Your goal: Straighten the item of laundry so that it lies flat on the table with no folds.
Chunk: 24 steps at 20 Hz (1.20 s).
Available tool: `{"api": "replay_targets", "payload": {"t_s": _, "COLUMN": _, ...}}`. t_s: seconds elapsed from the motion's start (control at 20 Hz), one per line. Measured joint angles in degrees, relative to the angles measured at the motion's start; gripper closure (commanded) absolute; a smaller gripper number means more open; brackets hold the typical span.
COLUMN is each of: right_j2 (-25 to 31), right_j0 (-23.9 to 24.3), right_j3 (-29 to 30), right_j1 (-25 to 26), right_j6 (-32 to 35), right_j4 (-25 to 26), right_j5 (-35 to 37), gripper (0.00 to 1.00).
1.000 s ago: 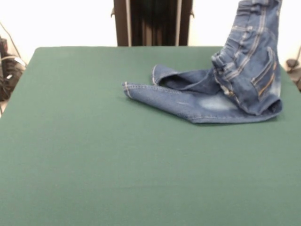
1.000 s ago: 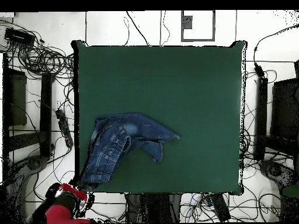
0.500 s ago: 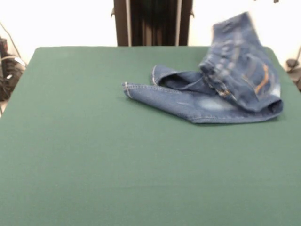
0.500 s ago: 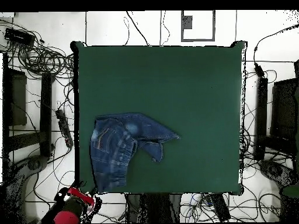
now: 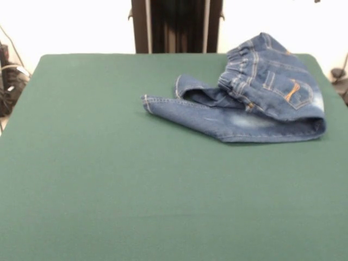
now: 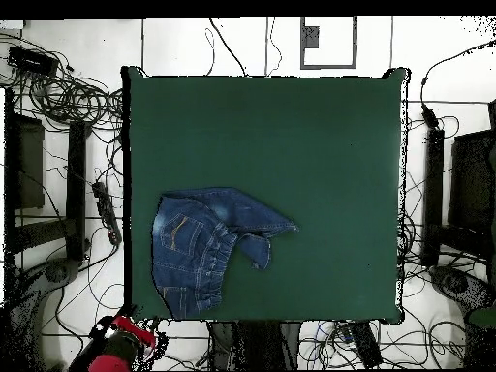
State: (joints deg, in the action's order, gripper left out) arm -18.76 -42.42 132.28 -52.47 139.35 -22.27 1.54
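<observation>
A pair of blue jeans [image 5: 255,103] lies crumpled on the green table [image 5: 136,179], towards its far right in the front view. The waist part with its pockets is folded over on top of the legs. One leg runs left to a hem [image 5: 145,101], and a shorter fold of leg [image 5: 187,87] sits behind it. From above, the jeans [image 6: 199,252] lie at the table's lower left. My red arm [image 6: 116,347] shows only there, off the table's corner and apart from the jeans. Its gripper end is empty, but too unclear to read as open or closed.
Tangled cables [image 6: 68,92] and dark stands [image 6: 76,184] ring the table [image 6: 310,145] on the floor. A dark pedestal [image 5: 176,26] stands behind the table's far edge. Bare green cloth takes up most of the table's surface.
The jeans' waist part, held up high a second ago, has dropped and now lies folded over the legs. The arm has stayed off the table's corner.
</observation>
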Motion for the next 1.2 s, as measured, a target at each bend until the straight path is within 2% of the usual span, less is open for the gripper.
{"api": "replay_targets", "payload": {"t_s": 0.15, "right_j2": -1.3, "right_j0": -0.4, "right_j3": -0.9, "right_j1": 0.8, "right_j6": 0.0, "right_j4": 0.0, "right_j5": 1.0, "gripper": 0.00}}
{"api": "replay_targets", "payload": {"t_s": 0.3, "right_j2": -1.6, "right_j0": 1.4, "right_j3": -2.3, "right_j1": 1.1, "right_j6": 0.0, "right_j4": 0.0, "right_j5": 2.9, "gripper": 0.00}}
{"api": "replay_targets", "payload": {"t_s": 0.35, "right_j2": -1.7, "right_j0": 4.4, "right_j3": -4.4, "right_j1": 1.4, "right_j6": 0.0, "right_j4": 0.0, "right_j5": 5.3, "gripper": 0.00}}
{"api": "replay_targets", "payload": {"t_s": 0.45, "right_j2": -1.7, "right_j0": 6.3, "right_j3": -5.9, "right_j1": 1.7, "right_j6": 0.0, "right_j4": 0.1, "right_j5": 6.7, "gripper": 0.00}}
{"api": "replay_targets", "payload": {"t_s": 0.55, "right_j2": -1.6, "right_j0": 10.6, "right_j3": -9.1, "right_j1": 2.6, "right_j6": 0.0, "right_j4": 0.5, "right_j5": 9.5, "gripper": 0.00}}
{"api": "replay_targets", "payload": {"t_s": 0.75, "right_j2": -1.6, "right_j0": 15.9, "right_j3": -14.0, "right_j1": 3.9, "right_j6": 0.0, "right_j4": 2.3, "right_j5": 12.1, "gripper": 0.00}}
{"api": "replay_targets", "payload": {"t_s": 0.9, "right_j2": -1.7, "right_j0": 19.1, "right_j3": -18.0, "right_j1": 5.5, "right_j6": 0.0, "right_j4": 4.1, "right_j5": 13.4, "gripper": 0.00}}
{"api": "replay_targets", "payload": {"t_s": 1.2, "right_j2": -1.7, "right_j0": 22.5, "right_j3": -24.2, "right_j1": 9.2, "right_j6": 0.0, "right_j4": 7.4, "right_j5": 13.6, "gripper": 0.00}}
